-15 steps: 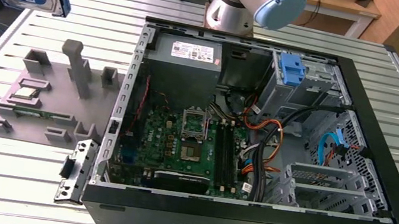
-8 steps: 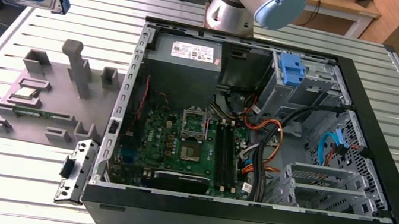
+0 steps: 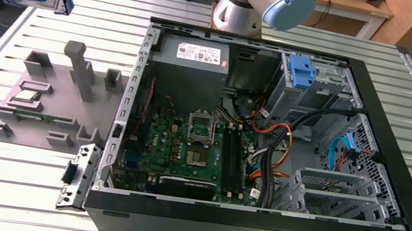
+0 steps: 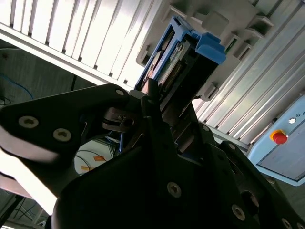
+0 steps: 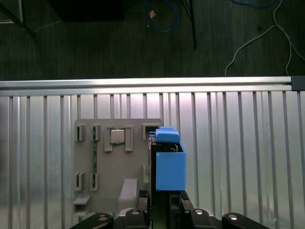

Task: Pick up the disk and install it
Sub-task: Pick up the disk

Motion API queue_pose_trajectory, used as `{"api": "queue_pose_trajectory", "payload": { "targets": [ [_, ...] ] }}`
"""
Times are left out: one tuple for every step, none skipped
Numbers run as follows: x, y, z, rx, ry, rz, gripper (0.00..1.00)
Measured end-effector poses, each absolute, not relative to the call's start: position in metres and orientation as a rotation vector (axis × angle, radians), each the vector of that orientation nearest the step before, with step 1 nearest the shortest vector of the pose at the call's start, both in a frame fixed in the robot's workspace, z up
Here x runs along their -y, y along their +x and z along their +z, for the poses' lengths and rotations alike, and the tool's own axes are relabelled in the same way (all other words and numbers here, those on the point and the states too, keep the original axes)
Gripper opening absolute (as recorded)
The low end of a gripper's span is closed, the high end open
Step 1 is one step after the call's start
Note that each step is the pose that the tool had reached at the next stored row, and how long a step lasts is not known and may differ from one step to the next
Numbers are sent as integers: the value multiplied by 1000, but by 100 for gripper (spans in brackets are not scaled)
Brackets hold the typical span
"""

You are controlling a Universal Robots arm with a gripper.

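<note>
Between the black fingers (image 4: 151, 102) of the claw (image 5: 164, 199) sits the disk (image 5: 169, 167). The claw is closed on one end of it and holds it in the air, clear of every surface. In the second wrist view the blue plastic rail (image 4: 209, 47) is at the end of the disk far from the claw. Well below the claw lies a grey fixture plate (image 5: 119, 157) with raised slots. One slot keeps a small square silver part (image 5: 117, 137), and another keeps a thin green strip (image 5: 94, 157). The plate rests on a slatted aluminium table (image 5: 238, 143). Farther from the claw, on the same table and beside the plate toward the exterior view's right, stands an open computer case (image 3: 399, 152). Inside it I see the green motherboard (image 3: 185, 143), a grey power-supply box (image 3: 199, 55) and a bare blue bracket (image 3: 301, 72) at the drive cage. Beyond the table edge is a dark floor with loose cables (image 5: 164, 19), and a red button (image 4: 279, 137) sits on a pale panel.
</note>
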State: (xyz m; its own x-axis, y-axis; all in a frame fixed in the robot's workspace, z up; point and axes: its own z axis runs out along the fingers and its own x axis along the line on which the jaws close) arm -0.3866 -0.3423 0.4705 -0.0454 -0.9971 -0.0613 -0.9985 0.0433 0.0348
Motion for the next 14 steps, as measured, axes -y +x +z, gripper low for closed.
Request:
{"api": "queue_pose_trajectory", "payload": {
  "targets": [
    [342,-386,470,-2254,-2156,105,35],
    [342,-386,470,-2254,-2156,105,35],
    [342,-386,470,-2254,-2156,105,35],
    [342,-386,470,-2254,-2156,105,35],
    [342,-386,470,-2254,-2156,105,35],
    [342,-386,471,-2254,-2156,105,35],
    [342,-386,471,-2254,-2156,105,35],
    [342,-386,472,-2254,-2156,105,35],
    [342,-386,473,-2254,-2156,105,35],
    [342,-386,474,-2254,-2156,105,35],
    [342,-386,474,-2254,-2156,105,35],
    [342,-386,474,-2254,-2156,105,35],
    [342,-386,474,-2254,-2156,105,35],
    [342,-386,474,-2254,-2156,106,35]
  ]
}}
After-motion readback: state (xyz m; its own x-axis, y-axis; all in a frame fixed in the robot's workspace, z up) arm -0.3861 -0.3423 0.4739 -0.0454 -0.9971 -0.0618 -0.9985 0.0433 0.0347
